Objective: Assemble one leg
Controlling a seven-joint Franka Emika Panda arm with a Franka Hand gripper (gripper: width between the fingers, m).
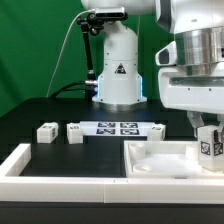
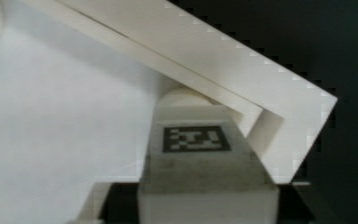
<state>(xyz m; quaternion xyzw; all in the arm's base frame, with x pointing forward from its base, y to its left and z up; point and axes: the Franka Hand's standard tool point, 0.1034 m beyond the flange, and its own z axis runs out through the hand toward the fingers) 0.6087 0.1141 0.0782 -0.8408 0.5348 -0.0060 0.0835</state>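
My gripper (image 1: 208, 136) is shut on a leg (image 1: 210, 147), a small white post with a black-and-white tag, at the exterior view's right. It holds the leg upright over the right part of the large flat white tray-like piece (image 1: 165, 160). In the wrist view the leg (image 2: 197, 140) fills the space between my dark fingers (image 2: 126, 198), and its far end sits at the inner corner of the tray-like piece's raised rim (image 2: 247, 75). I cannot tell if the leg touches the corner. Two more legs (image 1: 46, 131) (image 1: 76, 131) lie on the black table at the left.
The marker board (image 1: 118, 128) lies at the table's middle, with another small white part (image 1: 157, 129) at its right end. A white raised border (image 1: 20, 162) runs along the front left. The robot's base (image 1: 118, 75) stands behind.
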